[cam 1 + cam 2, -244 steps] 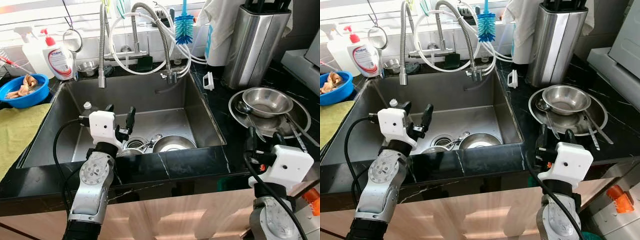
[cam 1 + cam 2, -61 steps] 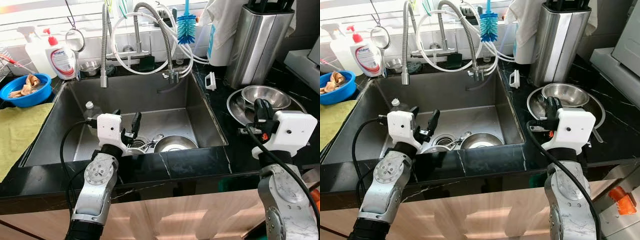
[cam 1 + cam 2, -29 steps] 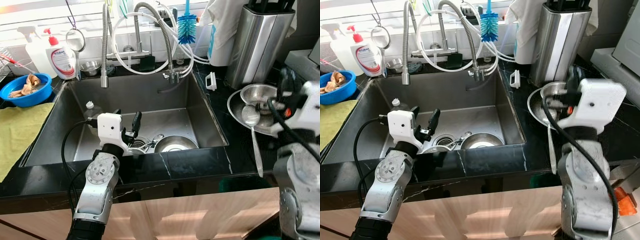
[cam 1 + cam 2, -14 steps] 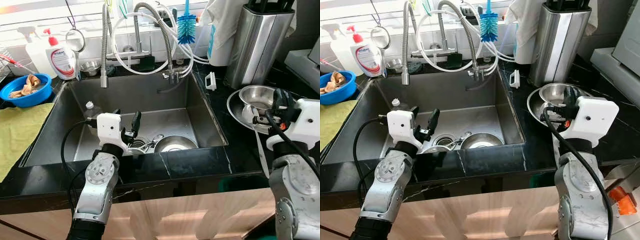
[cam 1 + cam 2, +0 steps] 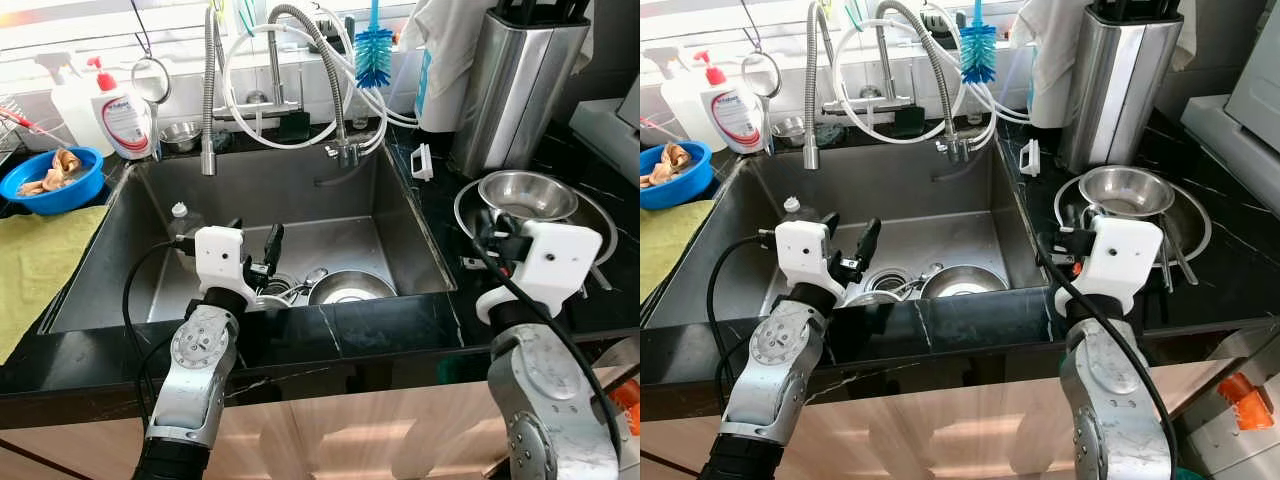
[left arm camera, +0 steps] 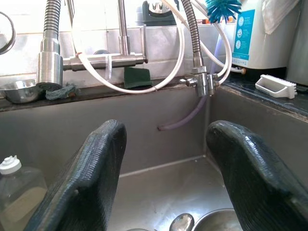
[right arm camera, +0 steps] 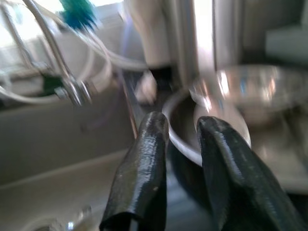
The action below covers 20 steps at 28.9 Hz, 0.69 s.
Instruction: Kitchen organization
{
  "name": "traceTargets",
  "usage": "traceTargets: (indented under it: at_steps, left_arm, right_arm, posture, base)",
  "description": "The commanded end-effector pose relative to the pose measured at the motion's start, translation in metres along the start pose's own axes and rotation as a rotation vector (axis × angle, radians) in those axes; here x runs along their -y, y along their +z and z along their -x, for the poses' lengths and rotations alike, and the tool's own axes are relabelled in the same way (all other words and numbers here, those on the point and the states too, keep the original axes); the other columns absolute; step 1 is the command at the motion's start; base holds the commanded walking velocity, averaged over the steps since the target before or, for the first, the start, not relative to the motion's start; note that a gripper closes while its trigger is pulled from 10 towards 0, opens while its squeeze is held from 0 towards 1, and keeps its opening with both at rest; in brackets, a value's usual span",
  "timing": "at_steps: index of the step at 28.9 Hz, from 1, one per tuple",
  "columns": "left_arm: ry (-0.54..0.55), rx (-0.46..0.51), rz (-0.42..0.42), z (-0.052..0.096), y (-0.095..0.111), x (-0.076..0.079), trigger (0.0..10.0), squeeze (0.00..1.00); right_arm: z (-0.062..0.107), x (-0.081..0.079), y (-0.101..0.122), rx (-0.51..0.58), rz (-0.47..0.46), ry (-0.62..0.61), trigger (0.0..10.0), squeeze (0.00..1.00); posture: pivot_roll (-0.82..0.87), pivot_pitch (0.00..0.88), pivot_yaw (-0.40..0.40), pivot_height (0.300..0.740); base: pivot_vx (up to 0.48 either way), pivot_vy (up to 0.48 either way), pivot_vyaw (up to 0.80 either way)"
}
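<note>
Where the black stone counter fronts the rectangular steel sink, with twelve o'clock taken as straight away from the robot and the dial centred on the basin: left gripper at seven o'clock, just past the front rim, spread wide and holding nothing, raised above the basin floor. Right beside it toward five o'clock, on the sink bottom, a round steel bowl, with a steel spoon lying at its far-left edge next to the drain. At nine o'clock inside the basin, a clear plastic bottle with a white cap, upright near the left wall.

At four o'clock, outside the basin and over the counter, right gripper, poised at about eight o'clock of a wide round steel plate. Open and empty; wrist view blurred. On that plate, a smaller shiny steel bowl toward its far side, and thin steel utensils laid across the near-right part.

At eight to nine o'clock, left of the sink, a yellow-green cloth; beyond it a blue plastic bowl with brown scraps.

At two o'clock, a small white scrub brush on the counter, then a tall brushed-steel knife block. At twelve o'clock, a coiled steel spray tap and a blue bottle brush; at eleven, a white soap bottle with a red pump.
</note>
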<state>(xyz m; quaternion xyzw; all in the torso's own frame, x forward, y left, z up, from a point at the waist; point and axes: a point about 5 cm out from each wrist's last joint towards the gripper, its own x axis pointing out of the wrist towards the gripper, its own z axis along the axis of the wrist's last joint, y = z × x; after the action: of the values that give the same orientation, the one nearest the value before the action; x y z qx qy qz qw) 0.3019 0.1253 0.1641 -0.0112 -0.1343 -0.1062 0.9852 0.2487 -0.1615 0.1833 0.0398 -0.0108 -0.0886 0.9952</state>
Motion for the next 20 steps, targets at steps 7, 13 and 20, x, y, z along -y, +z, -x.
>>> traceTargets:
  at_steps: [7, 13, 20]
  left_arm:
    - [-0.006, -0.025, 0.005, 0.001, -0.004, -0.001, 10.0, 0.00]
    - [-0.006, -0.028, 0.007, 0.001, -0.004, -0.001, 10.0, 0.00]
    - [-0.008, -0.028, 0.005, 0.001, -0.004, -0.002, 10.0, 0.00]
  right_arm:
    - [0.003, 0.006, -0.001, -0.035, 0.006, -0.034, 10.0, 1.00]
    - [0.003, 0.009, 0.004, -0.031, 0.005, -0.040, 10.0, 1.00]
    - [0.004, 0.005, 0.009, -0.030, 0.016, -0.014, 10.0, 1.00]
  posture:
    - [-0.14, 0.000, 0.070, 0.740]
    - [-0.14, 0.000, 0.072, 0.740]
    - [-0.14, 0.000, 0.073, 0.740]
  base:
    - [0.000, 0.000, 0.00]
    - [0.000, 0.000, 0.00]
    - [0.000, 0.000, 0.00]
